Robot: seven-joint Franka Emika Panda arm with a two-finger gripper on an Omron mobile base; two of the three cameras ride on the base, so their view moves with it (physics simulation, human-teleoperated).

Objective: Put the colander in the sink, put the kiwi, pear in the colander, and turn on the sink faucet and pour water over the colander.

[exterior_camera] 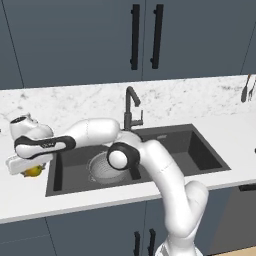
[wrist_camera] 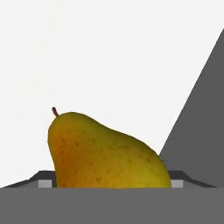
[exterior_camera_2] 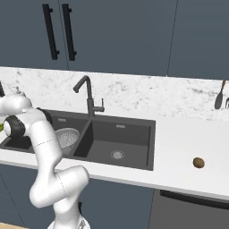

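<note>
Pear pickup in hand. Small yellow pear with a brownish tinge [wrist_camera: 105,153] lies on the white marble counter [exterior_camera: 20,200], just left of the dark grey double-basin sink [exterior_camera: 200,150], and the white arm's hand sits low over it. In the hand view the fruit lies on its side, stem up and to the left, close against the camera; the tips of the two-finger gripper [exterior_camera: 27,167] show low on either side of it. Whether the jaws are open or already pressing on the fruit I cannot tell.

Round silvery perforated colander [exterior_camera: 105,167] already sits in the left basin. Small brown kiwi [exterior_camera_2: 198,163] rests on the counter well to the right of the sink, untouched. Tall dark grey faucet [exterior_camera: 131,107] stands behind the divider; no stream seen.

Judgement: close across the fat belly, not the tapering neck, or the fruit may squirt out. Lift straight before swinging right over the basin edge. Release low inside the colander so it does not bounce.
</note>
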